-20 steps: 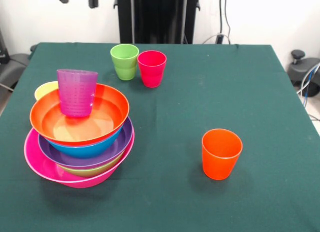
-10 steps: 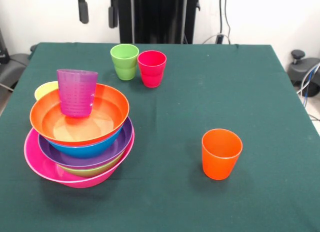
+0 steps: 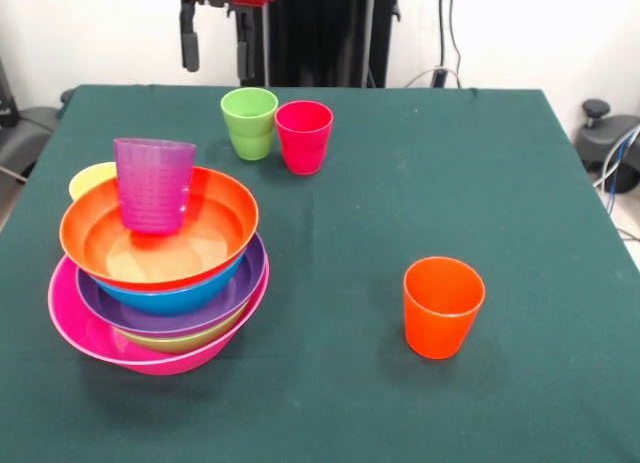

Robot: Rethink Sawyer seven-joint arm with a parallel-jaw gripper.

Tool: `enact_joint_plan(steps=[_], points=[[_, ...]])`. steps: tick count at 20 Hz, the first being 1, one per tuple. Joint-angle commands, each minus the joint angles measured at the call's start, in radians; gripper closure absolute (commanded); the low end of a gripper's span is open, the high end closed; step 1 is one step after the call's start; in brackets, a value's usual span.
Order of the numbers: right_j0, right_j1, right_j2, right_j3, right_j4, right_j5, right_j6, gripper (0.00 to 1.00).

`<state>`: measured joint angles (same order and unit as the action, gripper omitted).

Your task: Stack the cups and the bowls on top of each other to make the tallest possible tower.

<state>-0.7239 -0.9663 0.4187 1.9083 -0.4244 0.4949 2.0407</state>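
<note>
The gripper has dropped lower, fingers spread and empty, above-behind the tower.

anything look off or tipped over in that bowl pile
The purple cup is tipped, but nothing is spilled. The purple cup leans backward but is roughly centred left to right in the orange bowl. The bowls sit slightly staggered, not concentric, in the pink bowl.
</note>
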Motion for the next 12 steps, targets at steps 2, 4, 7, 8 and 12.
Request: enact_joint_plan(steps=[2,4,7,8,12], points=[[0.027,0.022,-0.054,0.135,-0.031,-0.054,0.074,0.0],[0.009,-0.001,-0.042,0.161,-0.016,-0.043,0.051,0.0],[-0.005,-0.023,-0.037,0.184,-0.006,-0.029,0.034,0.0],[-0.017,-0.029,-0.026,0.189,0.003,-0.022,0.02,0.0],[-0.056,-0.074,-0.001,0.232,0.025,-0.003,-0.021,0.0]])
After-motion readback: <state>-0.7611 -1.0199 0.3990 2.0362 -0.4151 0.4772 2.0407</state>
